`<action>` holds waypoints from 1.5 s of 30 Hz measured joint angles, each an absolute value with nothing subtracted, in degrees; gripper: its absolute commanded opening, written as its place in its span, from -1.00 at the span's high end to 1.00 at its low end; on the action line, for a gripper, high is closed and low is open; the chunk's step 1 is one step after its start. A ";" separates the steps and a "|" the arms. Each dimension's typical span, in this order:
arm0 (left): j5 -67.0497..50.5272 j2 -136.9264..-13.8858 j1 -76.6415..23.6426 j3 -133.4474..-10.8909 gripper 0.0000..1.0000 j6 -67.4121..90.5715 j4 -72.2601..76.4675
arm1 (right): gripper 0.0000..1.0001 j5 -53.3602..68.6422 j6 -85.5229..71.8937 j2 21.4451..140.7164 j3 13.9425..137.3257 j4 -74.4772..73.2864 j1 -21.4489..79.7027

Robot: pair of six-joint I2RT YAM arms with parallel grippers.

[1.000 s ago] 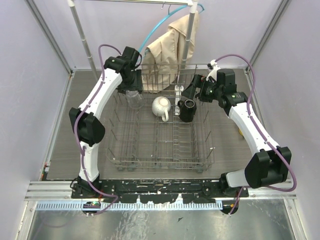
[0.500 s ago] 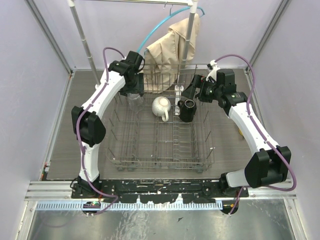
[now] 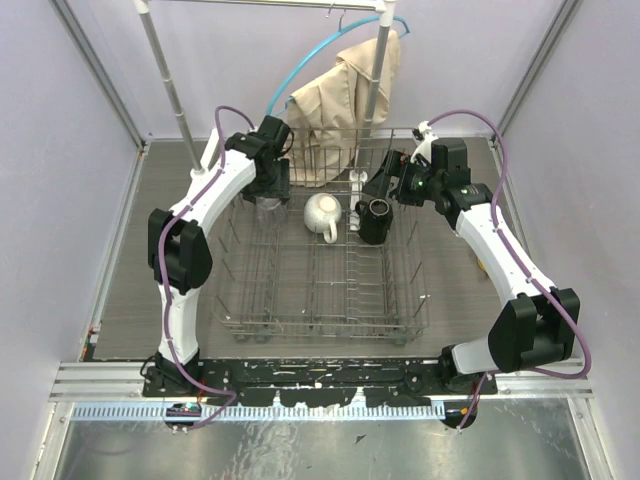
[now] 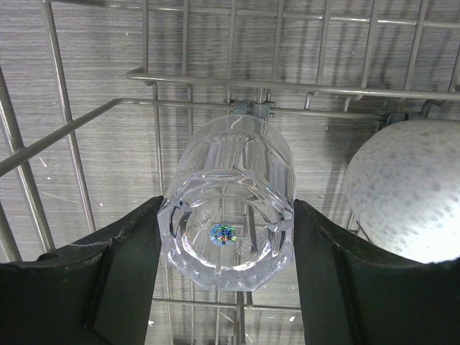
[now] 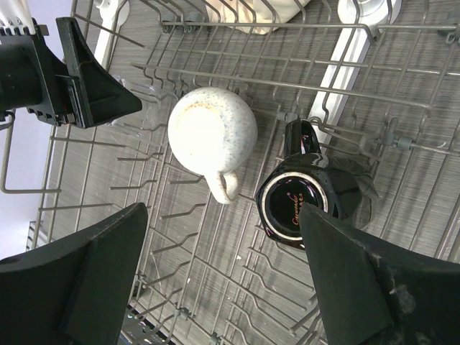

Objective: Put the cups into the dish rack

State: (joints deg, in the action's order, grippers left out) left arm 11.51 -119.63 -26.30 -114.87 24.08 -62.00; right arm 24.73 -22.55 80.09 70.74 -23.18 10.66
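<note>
The grey wire dish rack [image 3: 320, 322] fills the middle of the table. My left gripper [image 3: 269, 192] is shut on a clear glass tumbler [image 3: 268, 210] and holds it base-up over the rack's far left corner. In the left wrist view the tumbler [image 4: 230, 208] sits between both fingers [image 4: 129, 273] above the rack wires [image 4: 287, 85]. A white mug [image 3: 322, 215] and a black mug [image 3: 375, 220] lie upturned in the rack's back row. My right gripper [image 3: 385, 185] is open above the black mug [image 5: 302, 201], with the white mug [image 5: 212, 129] beside it. The yellow mug and second tumbler are out of view.
A clothes rail of metal poles [image 3: 165, 75] stands behind the rack with a beige jacket [image 3: 340, 90] hanging over the rack's back edge. A white plastic piece [image 3: 357, 185] lies under the rack between the mugs. Lilac walls close both sides.
My left gripper has moved down over the rack's far left corner, carrying the tumbler with it. The right arm has hardly moved.
</note>
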 measured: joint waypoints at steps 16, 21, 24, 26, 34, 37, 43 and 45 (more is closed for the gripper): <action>13.23 -119.52 -27.29 -111.74 0.78 24.05 -58.26 | -0.84 24.73 -22.55 80.29 70.70 -23.18 10.63; 14.02 -118.26 -27.62 -109.27 0.49 24.16 -56.05 | -0.84 24.71 -22.37 80.31 70.70 -23.18 10.66; 14.13 -117.36 -27.66 -107.77 0.26 24.27 -54.70 | -0.84 24.71 -22.28 80.31 70.70 -23.20 10.66; 14.15 -116.81 -27.66 -106.85 -0.01 24.34 -53.87 | -0.84 24.71 -22.20 80.36 70.70 -23.20 10.66; 14.04 -115.28 -27.66 -104.20 -0.61 24.67 -51.44 | -0.84 24.73 -22.13 81.28 70.70 -23.31 10.66; 13.39 -115.24 -27.66 -103.72 -0.72 24.53 -51.31 | -0.84 24.73 -22.15 81.28 70.70 -23.38 10.66; 12.40 -115.24 -27.66 -103.74 -0.85 24.14 -51.29 | -0.84 24.73 -22.13 81.28 70.70 -23.83 10.66; 12.29 -115.13 -27.66 -103.74 -0.89 24.14 -51.11 | -0.84 24.71 -22.13 81.28 70.70 -24.12 10.66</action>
State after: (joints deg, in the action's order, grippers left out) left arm 12.29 -115.13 -27.66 -103.74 24.14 -51.11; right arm 24.71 -22.13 81.28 70.70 -24.12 10.66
